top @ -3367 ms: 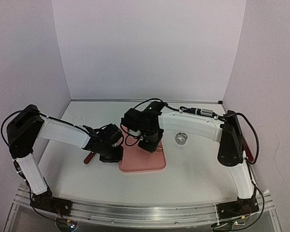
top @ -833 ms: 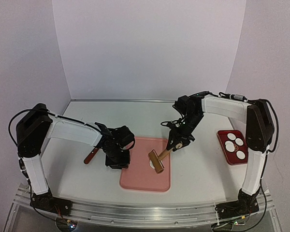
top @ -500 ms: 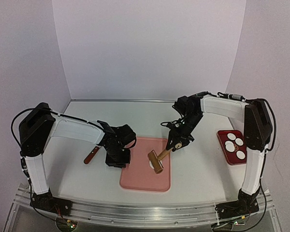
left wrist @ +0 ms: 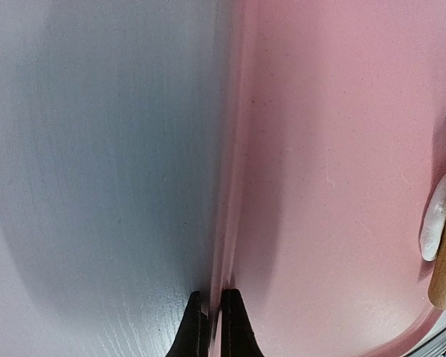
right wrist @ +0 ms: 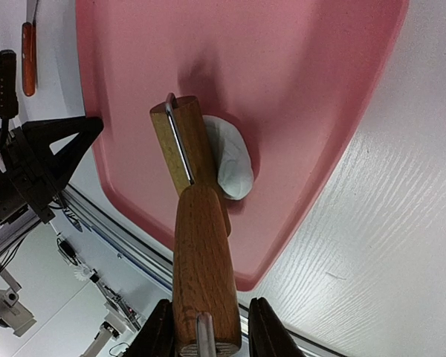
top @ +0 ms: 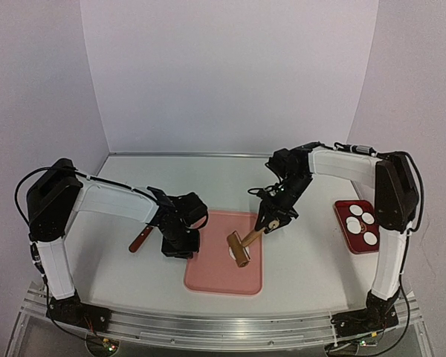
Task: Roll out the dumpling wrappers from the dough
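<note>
Pink is recorded on the mat (top: 215, 271). White is noted on the dough (right wrist: 232, 162) and the dumpling wrappers (top: 355, 210), and red on their tray (top: 342, 210). Tan wood grain is seen on the roller (right wrist: 201, 253), and faint grain on the white table (right wrist: 372, 223).

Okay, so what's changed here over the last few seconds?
The left end effector closed on the pink board's left rim. The right end effector, earlier over the board's far edge, now holds the wooden roller on the dough. For the last second, roller, dough and red tray stayed put.
</note>
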You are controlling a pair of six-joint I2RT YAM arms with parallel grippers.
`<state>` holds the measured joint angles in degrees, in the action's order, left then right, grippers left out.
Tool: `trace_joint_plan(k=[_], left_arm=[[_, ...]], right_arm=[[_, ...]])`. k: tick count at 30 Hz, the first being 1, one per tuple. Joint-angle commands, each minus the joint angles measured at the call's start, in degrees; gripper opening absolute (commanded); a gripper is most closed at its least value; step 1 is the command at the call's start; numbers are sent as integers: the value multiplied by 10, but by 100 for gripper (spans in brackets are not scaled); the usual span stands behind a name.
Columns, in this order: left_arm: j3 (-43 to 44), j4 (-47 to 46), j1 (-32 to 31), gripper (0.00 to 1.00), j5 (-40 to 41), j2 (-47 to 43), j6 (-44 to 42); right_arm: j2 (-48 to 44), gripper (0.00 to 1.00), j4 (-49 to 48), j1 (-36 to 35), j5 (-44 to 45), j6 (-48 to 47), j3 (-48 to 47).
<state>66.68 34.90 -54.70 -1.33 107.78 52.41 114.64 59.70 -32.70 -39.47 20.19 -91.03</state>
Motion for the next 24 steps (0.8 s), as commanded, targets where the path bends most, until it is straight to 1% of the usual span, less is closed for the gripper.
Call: trace_joint_plan(k=[1,4,10,15,24], left_arm=[[-48,18,-1,0,26,-1,29],[-54,10,-1,0,28,-6,34],[-34,0,-1,0,24,9,19],[-19,-24,-1,0,15,19,-6],[1,-26,-1,0,-4,35,-11]], right_arm=[[4,0,-13,33,203,36,61],[0,0,-13,43,204,25,76],[22,0,-26,43,184,17,80],[64,0,-30,21,157,3,69],[79,0,-27,12,200,8,67]])
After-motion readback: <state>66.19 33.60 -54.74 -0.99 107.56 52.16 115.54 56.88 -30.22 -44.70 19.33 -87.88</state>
